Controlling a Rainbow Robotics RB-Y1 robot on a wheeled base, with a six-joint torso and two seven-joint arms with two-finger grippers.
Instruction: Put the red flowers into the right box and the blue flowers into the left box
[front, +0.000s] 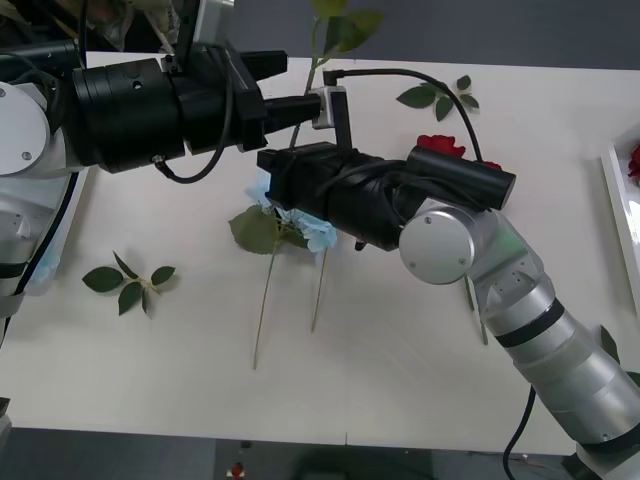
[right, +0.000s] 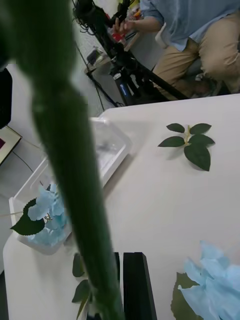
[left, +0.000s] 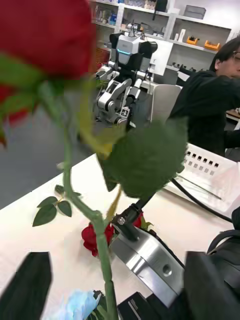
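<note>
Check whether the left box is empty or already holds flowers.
Not empty: in the right wrist view, blue flowers lie inside the left box, at one end.

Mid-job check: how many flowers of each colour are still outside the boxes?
Red flowers: 3, this one held up in the right end effector, two more roses lying loose.
Blue flowers: 2, going by their two stems; the blooms are partly hidden.
Total: 5

Flowers, leaves and boxes, counted

Three red roses (front: 438, 146), two blue flowers (front: 318, 233) on the table, a third boxed; three loose leaf sprigs (front: 128, 284); two boxes (right: 107, 150).
</note>
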